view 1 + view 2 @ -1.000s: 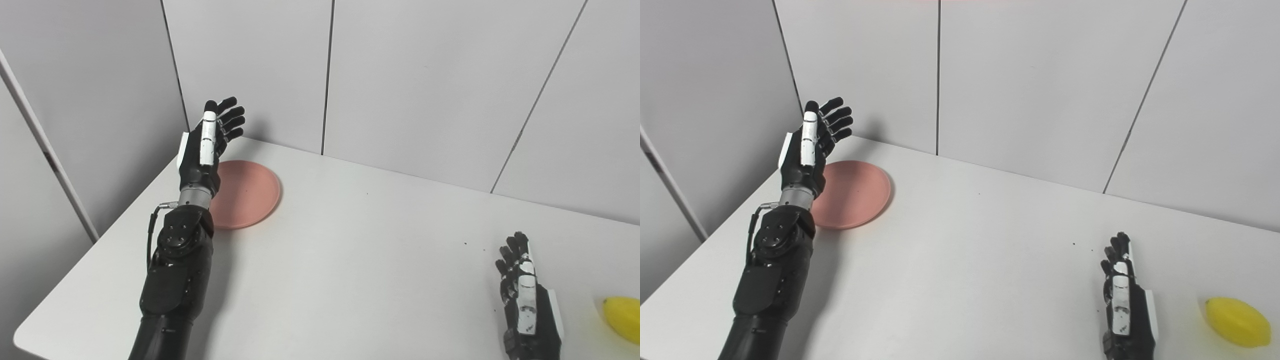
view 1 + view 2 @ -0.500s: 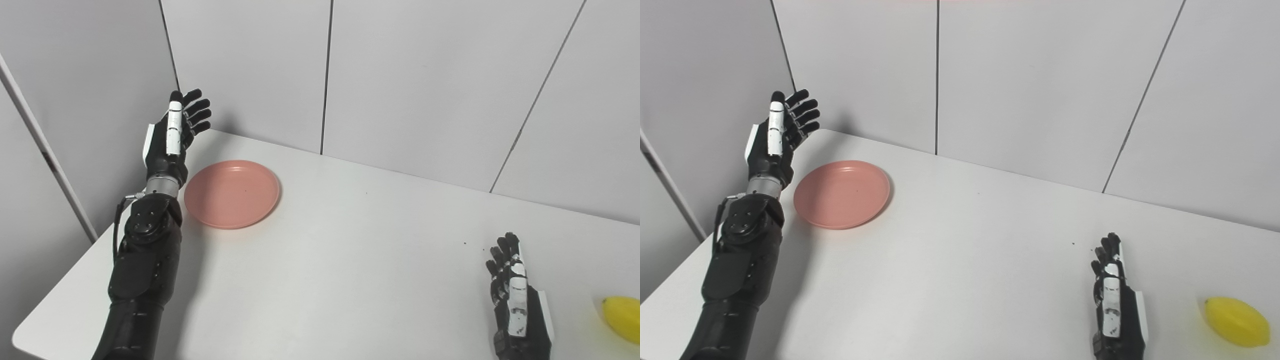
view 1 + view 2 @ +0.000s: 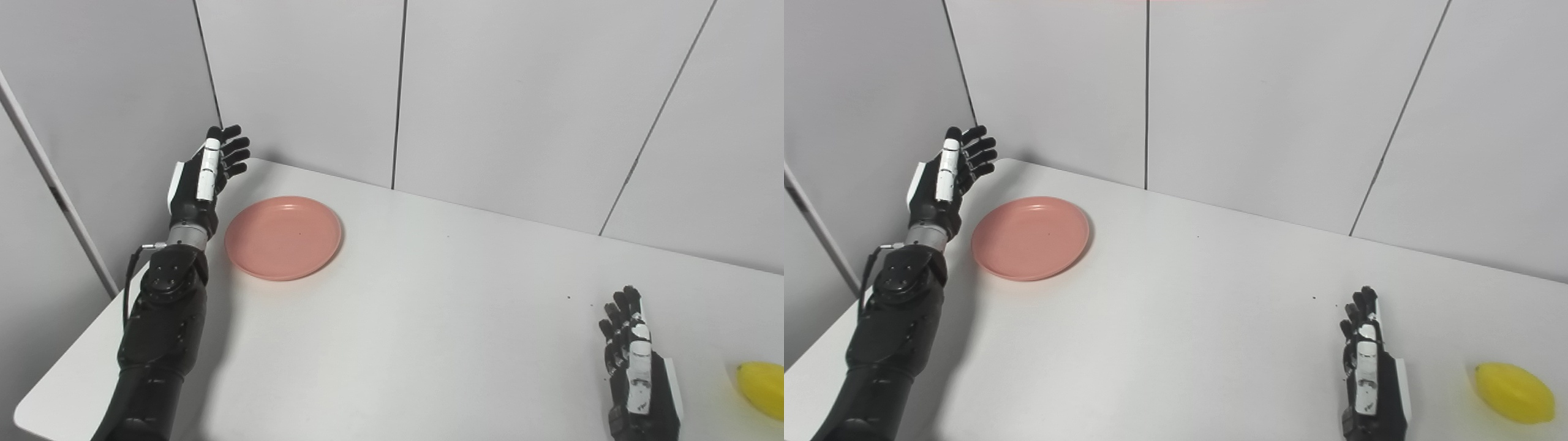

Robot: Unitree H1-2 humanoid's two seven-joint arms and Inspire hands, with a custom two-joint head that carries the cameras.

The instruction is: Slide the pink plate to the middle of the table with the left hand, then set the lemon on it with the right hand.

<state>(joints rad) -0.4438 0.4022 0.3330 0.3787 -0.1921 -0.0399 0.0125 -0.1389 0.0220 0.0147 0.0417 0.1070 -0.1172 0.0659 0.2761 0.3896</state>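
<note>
A round pink plate [image 3: 283, 237] lies empty on the white table [image 3: 429, 318], at its far left. My left hand [image 3: 205, 177] is open with its fingers spread, held upright just left of the plate's left rim and apart from it. A yellow lemon [image 3: 1515, 392] lies at the table's near right; the left eye view cuts it off at the edge. My right hand [image 3: 1369, 373] is open and empty, low over the table a short way left of the lemon, not touching it.
Grey wall panels [image 3: 490, 92] stand right behind the table's far edge and on the left side, close to my left hand. The table's left edge [image 3: 73, 361] runs under my left forearm. A few dark specks [image 3: 569, 298] mark the tabletop.
My left hand has moved left off the plate's near-left rim to beside its left edge, uncovering the whole plate, and sunk a little. The plate and lemon have not moved. The right hand shifted slightly.
</note>
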